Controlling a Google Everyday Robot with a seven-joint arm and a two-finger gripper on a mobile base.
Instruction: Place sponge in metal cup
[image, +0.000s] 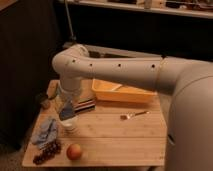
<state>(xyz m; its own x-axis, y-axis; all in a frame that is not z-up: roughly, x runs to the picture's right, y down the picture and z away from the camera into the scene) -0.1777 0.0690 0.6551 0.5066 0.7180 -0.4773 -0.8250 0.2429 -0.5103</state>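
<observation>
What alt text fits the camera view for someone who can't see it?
A white robot arm's claw holds a blue-grey sponge just above a white cup on the left of a wooden table; a dark metal cup stands farther left.

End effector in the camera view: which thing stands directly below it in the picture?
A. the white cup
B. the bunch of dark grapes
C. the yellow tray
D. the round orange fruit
A: the end effector, shut on the blue-grey sponge, hangs at the table's left side just over the white cup, while the tray, grapes and fruit lie apart from it.
</observation>
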